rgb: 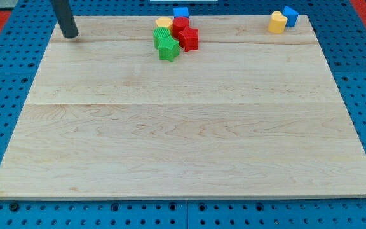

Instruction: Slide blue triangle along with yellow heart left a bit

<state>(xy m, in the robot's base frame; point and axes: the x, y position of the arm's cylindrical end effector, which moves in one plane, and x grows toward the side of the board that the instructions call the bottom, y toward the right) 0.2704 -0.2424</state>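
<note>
The blue triangle [291, 15] sits at the top right corner of the wooden board [183, 127]. The yellow heart [277, 22] touches it on its left side. My tip [70, 36] rests on the board near the top left corner, far to the left of both blocks and apart from every block.
A cluster of blocks lies at the top middle: a blue block [181, 12], a yellow block [164, 23], a red block [180, 26], a red star [189, 39], a green block [161, 35] and a green star [168, 49]. The cluster lies between my tip and the pair.
</note>
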